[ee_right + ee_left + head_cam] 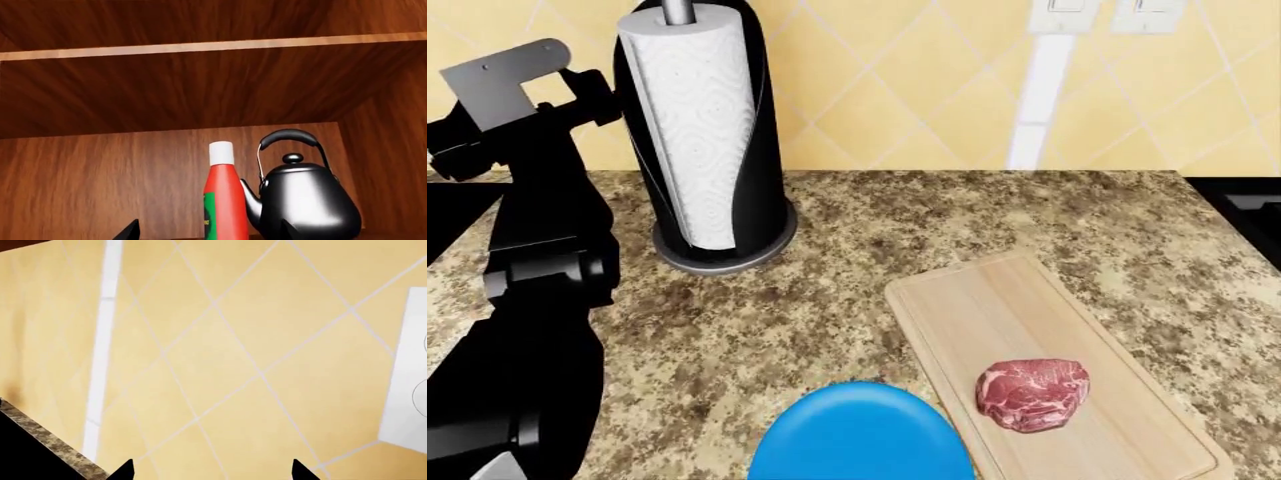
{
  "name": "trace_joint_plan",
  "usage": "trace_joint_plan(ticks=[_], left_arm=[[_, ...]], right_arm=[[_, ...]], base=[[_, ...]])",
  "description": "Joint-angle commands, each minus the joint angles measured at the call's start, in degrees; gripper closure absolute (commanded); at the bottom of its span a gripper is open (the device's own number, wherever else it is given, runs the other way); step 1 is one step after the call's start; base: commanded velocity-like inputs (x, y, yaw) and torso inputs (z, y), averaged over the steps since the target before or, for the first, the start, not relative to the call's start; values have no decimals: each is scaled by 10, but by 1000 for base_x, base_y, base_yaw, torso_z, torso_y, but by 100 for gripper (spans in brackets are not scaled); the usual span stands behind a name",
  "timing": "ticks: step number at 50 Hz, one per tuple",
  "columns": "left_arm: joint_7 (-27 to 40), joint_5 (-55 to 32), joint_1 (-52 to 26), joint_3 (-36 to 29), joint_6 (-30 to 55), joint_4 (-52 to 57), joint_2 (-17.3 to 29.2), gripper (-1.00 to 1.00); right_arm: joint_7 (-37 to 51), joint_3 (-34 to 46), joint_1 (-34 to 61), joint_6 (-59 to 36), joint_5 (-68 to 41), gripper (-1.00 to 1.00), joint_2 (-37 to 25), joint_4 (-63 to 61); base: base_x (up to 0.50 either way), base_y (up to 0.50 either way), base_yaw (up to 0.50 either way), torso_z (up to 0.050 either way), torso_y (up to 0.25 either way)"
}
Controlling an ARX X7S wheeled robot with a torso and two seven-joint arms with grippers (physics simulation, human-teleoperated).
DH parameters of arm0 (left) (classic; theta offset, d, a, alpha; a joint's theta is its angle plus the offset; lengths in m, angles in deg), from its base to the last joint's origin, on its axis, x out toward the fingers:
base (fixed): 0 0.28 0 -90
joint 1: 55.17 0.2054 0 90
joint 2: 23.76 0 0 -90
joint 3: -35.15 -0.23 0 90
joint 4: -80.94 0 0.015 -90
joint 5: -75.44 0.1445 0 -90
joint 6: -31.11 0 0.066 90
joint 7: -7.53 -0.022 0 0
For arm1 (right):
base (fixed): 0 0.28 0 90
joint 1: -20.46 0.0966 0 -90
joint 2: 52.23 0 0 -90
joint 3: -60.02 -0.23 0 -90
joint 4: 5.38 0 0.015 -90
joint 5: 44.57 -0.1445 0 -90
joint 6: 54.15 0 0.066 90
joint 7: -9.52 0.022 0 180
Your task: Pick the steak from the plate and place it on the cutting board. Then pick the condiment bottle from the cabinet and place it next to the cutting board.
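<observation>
My right jaws (pixel 207 231) stand open, fingertips either side of the bottle (pixel 223 200) but holding nothing. It is red with a white cap and green label, upright in the cabinet (pixel 100 175), just beside a black kettle (pixel 303 200). The left jaws (pixel 213 471) are open too, empty, facing tiled wall. On the countertop (pixel 827 290), the marbled pink steak (pixel 1034 394) lies on the board (pixel 1014 310), next to the blue plate (pixel 857 435).
</observation>
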Motion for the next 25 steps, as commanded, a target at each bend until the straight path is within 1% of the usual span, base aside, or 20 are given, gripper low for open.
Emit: trace_joint_plan(ticks=[1,14,25], left_arm=[[-2,-5,0,6,4,-2,0,-100],[-3,-4,0,7,8,-2,0,-100],[-4,-3,0,9,9,-2,0,-100]], right_arm=[[-13,11,-16,-9,22,-100,13,28],[-35,44,-23,-38,65,-100,36,100],[-61,55,-22,-46,85,-100,60,160]], base=[[0,0,0,0,0],[0,0,0,0,0],[0,0,0,0,0]])
